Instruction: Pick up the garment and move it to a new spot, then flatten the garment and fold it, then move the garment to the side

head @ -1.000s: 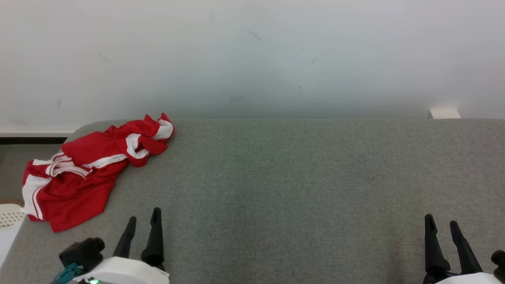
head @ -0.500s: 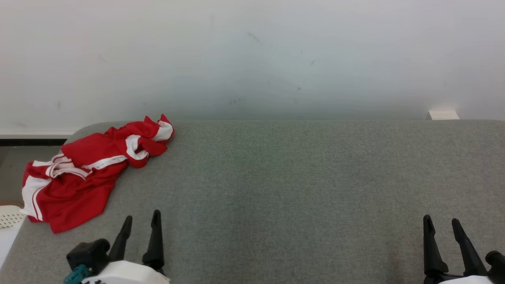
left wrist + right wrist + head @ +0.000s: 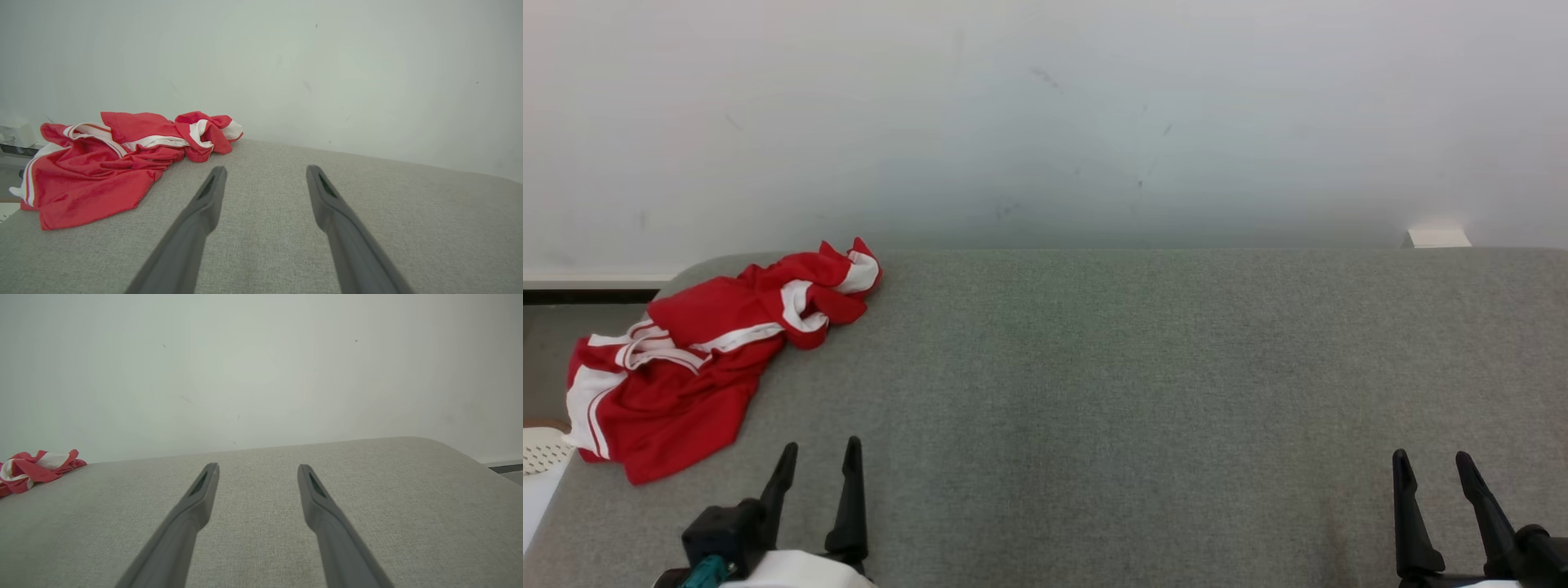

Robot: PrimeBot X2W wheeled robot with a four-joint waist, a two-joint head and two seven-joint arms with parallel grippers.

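The red and white garment (image 3: 686,367) is seen in a crumpled heap at the far left corner of the grey bench (image 3: 1135,392). Part of it is hung over the left edge. The left fingers (image 3: 853,474) are spread wide and nothing is held in them. They are near the garment but not touching it. The right fingers (image 3: 1405,498) are spread wide too, with nothing held, well apart from the garment.

The pick-up is not yet done. It would likely be done best if the left fingers were brought over a thick, raised fold and shut on many layers, so the cloth is not dropped. The hanging part should be lifted clear, not dragged.

Counted: one garment, one bench, two fingers on each arm, four in all.
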